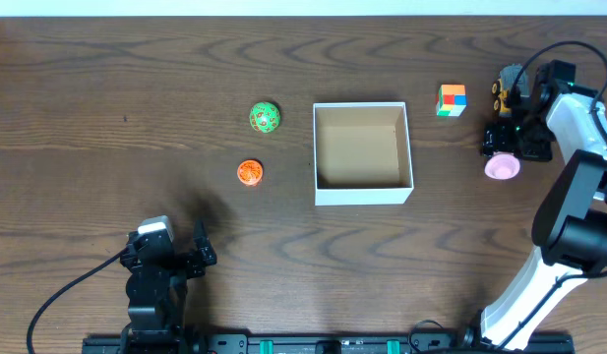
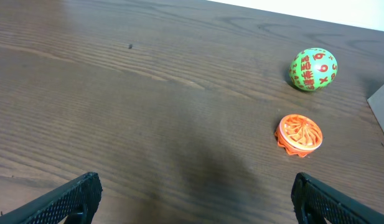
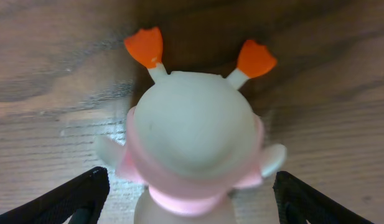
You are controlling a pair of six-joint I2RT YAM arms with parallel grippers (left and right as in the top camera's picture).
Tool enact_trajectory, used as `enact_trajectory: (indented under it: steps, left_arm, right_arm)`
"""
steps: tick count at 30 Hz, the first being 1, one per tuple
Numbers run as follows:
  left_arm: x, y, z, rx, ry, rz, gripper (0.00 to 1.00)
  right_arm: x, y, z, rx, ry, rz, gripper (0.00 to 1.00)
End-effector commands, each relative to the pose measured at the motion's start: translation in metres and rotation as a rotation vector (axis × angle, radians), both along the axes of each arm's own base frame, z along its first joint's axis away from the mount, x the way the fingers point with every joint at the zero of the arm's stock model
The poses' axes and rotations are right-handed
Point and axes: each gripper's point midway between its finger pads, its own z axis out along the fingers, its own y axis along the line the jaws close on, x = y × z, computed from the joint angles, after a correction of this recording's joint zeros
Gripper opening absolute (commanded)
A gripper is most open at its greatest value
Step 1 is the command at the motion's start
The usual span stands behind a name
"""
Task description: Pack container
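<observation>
1. The left arm sits folded low at the near-left edge of the surface, with its wrist aimed toward the far right
2. The left end effector has its fingers spread wide apart, with nothing between them
3. The right arm rises from its base at the near right and bends leftward at the far side
4. The right end effector points down at the surface, its fingers parted wide

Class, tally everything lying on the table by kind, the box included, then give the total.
Container: 1
Green ball: 1
Orange disc: 1
Coloured cube: 1
Pink-and-white figure: 1
Yellow-and-black toy, partly hidden: 1
Total: 6
</observation>
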Motion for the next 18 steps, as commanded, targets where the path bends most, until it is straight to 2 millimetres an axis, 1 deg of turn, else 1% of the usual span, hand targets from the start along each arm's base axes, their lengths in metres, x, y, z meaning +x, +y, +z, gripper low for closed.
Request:
enact_trajectory:
  steps: [1, 10, 11, 12, 15, 18]
  left_arm:
    - [-0.0001, 0.0012, -0.0074, -0.004, 0.012, 0.008, 0.98]
    - [-0.0001, 0.0012, -0.0073, -0.004, 0.012, 0.008, 0.98]
    - [-0.0001, 0.0013, -0.0073, -0.004, 0.012, 0.008, 0.98]
    - [-0.0001, 0.0013, -0.0073, -0.004, 0.012, 0.008, 0.98]
    - [-0.0001, 0.0012, -0.0073, -0.004, 0.012, 0.008, 0.98]
    - [-0.0001, 0.0013, -0.0073, -0.004, 0.012, 0.008, 0.98]
  right_arm:
    - [-0.0015, 0.0027, -0.0113, 0.0, 0.026, 0.008, 0.88]
    - [-0.0004, 0.0023, -0.0117, -0.002, 0.022, 0.008, 0.87]
    - [0.0, 0.0022, -0.0116, -0.002, 0.021, 0.008, 0.85]
    - [0.0003, 0.0021, -0.0116, -0.002, 0.019, 0.008, 0.79]
    - [0.0013, 0.0018, -0.0115, -0.004, 0.015, 0.008, 0.68]
    - [0.0012, 0.0018, -0.0115, -0.004, 0.016, 0.008, 0.66]
